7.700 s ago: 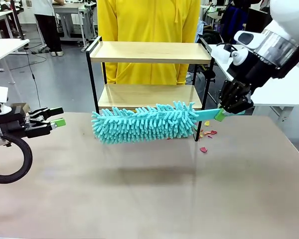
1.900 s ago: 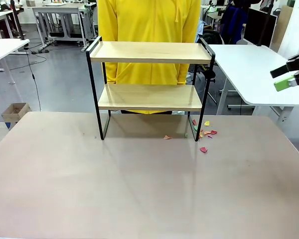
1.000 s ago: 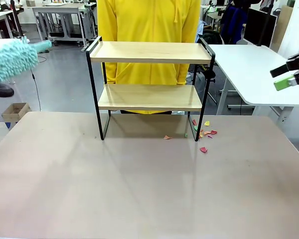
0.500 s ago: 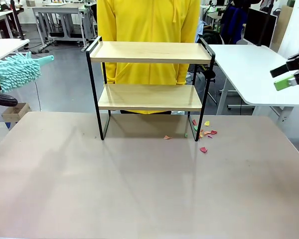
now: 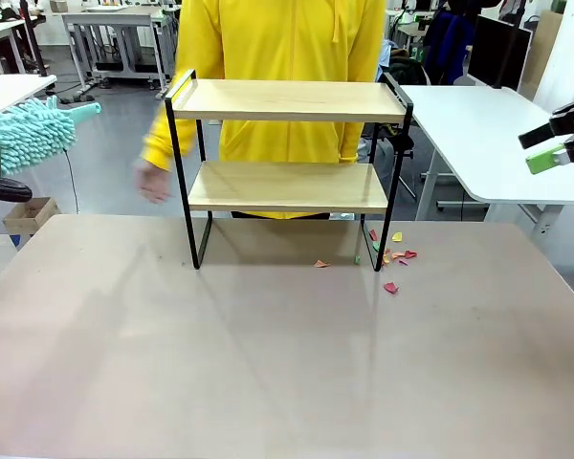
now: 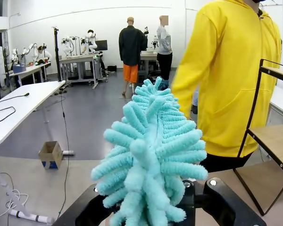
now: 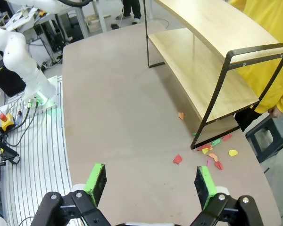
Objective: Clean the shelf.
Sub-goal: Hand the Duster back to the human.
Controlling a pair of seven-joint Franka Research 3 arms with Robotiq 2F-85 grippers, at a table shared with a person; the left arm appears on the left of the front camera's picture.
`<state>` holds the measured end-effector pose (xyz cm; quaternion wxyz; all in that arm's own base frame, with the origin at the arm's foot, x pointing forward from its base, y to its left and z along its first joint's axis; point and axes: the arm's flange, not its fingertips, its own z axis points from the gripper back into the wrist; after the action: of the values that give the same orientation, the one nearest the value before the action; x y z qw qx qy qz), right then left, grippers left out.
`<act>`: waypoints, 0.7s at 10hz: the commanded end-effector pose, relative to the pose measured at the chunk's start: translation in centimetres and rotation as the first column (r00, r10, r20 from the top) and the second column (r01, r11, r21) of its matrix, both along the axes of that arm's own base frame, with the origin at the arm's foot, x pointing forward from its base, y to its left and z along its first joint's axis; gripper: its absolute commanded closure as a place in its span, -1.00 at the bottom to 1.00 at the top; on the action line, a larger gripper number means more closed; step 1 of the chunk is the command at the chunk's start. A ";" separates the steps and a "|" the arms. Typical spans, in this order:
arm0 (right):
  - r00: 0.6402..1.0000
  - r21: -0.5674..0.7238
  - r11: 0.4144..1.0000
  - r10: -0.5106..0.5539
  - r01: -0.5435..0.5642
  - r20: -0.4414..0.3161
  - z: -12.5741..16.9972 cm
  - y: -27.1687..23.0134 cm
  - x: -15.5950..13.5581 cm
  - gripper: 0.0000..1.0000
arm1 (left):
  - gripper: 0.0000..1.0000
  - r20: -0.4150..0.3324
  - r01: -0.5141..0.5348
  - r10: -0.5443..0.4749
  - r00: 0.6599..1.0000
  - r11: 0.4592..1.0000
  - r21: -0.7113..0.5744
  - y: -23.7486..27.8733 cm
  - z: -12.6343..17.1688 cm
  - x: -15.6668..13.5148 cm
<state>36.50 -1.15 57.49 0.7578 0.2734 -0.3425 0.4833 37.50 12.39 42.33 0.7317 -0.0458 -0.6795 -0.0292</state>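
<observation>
The shelf [image 5: 287,100], two light wooden boards in a thin black frame, stands at the far middle of the table; its boards look bare. It also appears at the right edge of the left wrist view as the shelf [image 6: 273,136] and at the top of the right wrist view as the shelf [image 7: 212,70]. A fluffy teal duster [image 5: 24,134] hangs at the picture's left edge, off the table. My left gripper [image 6: 153,202] is shut on the duster [image 6: 151,150], its fingertips buried in the fluff. My right gripper [image 5: 558,145] hovers open at the far right, its green pads [image 7: 96,181] wide apart and holding nothing.
A person in a yellow hoodie [image 5: 287,48] stands behind the shelf, one hand [image 5: 153,182] held out beside its left post. Coloured paper scraps [image 5: 394,258] lie on the tabletop [image 5: 287,354] by the shelf's right foot. White tables stand at both sides.
The duster has moved across and steadied at the left edge. The person's arm and hand have swung out beside the shelf's left post. My right gripper has risen and opened.
</observation>
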 end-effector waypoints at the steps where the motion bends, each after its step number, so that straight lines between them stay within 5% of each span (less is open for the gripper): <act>1: 1.000 0.003 1.000 0.008 -0.008 0.006 0.1 -0.1 0.1 -1.00 | 0.62 0.005 -0.001 0.001 1.000 1.000 -0.005 -0.1 0.4 -0.1; 7: 1.000 0.003 1.000 0.008 -0.008 0.006 0.1 -0.1 0.1 -1.00 | 0.62 0.005 -0.001 0.001 1.000 1.000 -0.005 -0.1 0.4 -0.1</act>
<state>36.50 -1.15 57.49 0.7578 0.2734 -0.3425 0.4833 37.49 12.24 42.32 0.7322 -0.0467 -0.6788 -0.0302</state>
